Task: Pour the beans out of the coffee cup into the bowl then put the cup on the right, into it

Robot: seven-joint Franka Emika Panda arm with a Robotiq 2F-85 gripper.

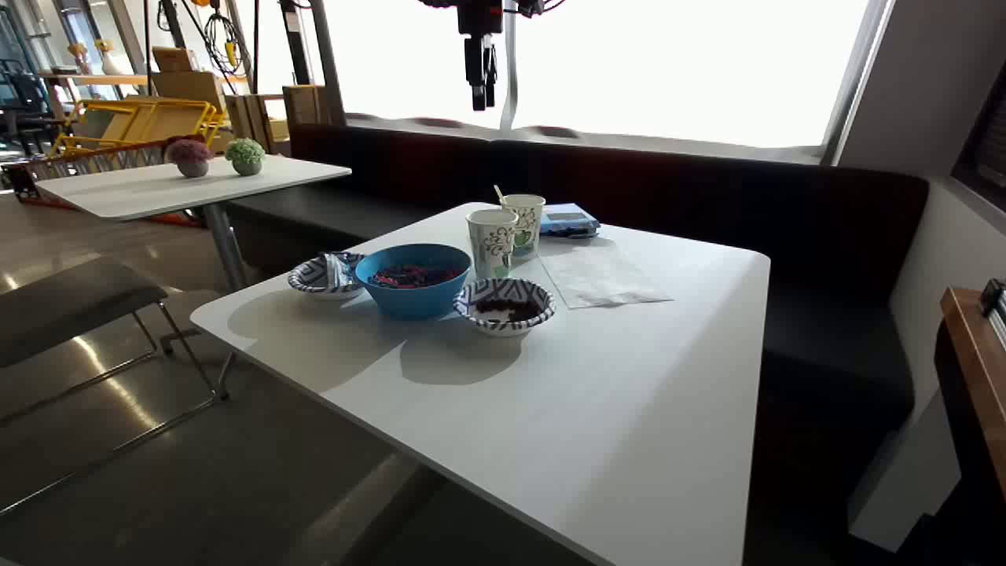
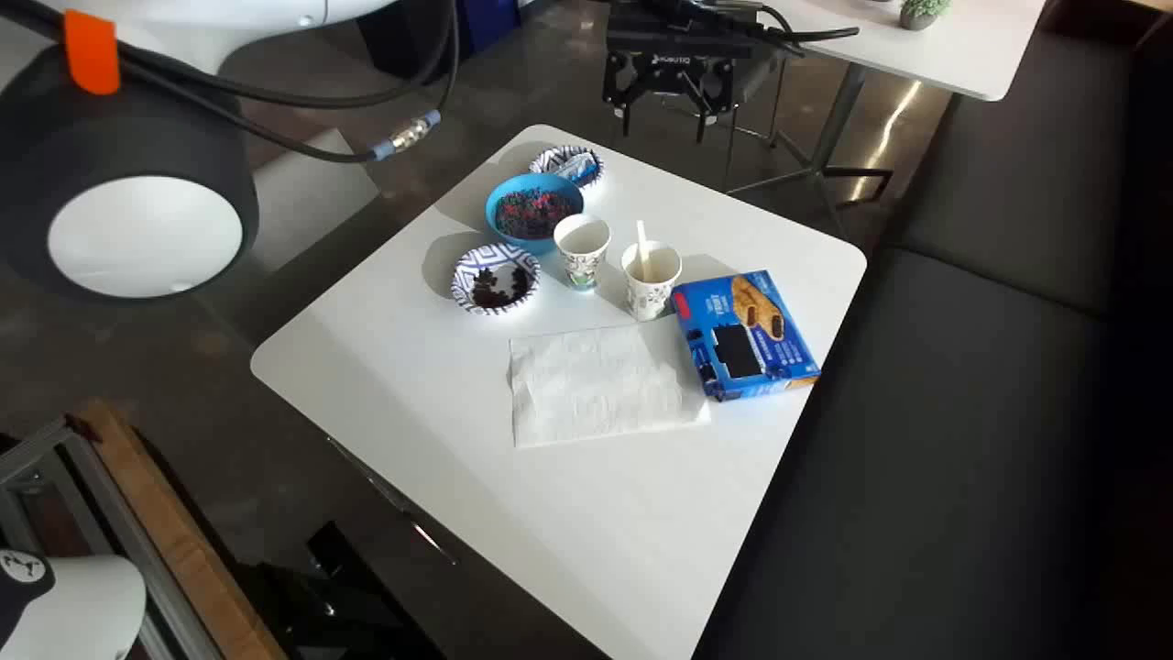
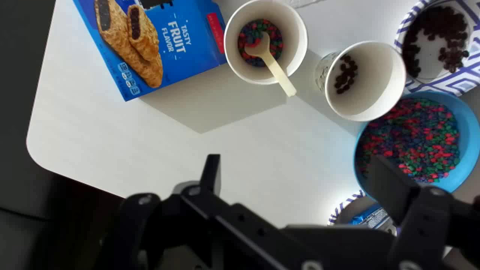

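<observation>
The blue box (image 3: 167, 47) reads "TASTY FRUIT FLAVOR". "ROBOTIQ" stands upside down on the black housing (image 2: 672, 69) above the fingers (image 2: 710, 118).

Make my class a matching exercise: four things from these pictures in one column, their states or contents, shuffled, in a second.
1. Gripper
2. Blue bowl
3. Cup nearer the blue bowl
4. Paper towel

A. Some dark beans inside
B. White, lying flat
C. Many coloured bits inside
D. Jaws apart, holding nothing

Pairs: 1-D; 2-C; 3-A; 4-B
</observation>
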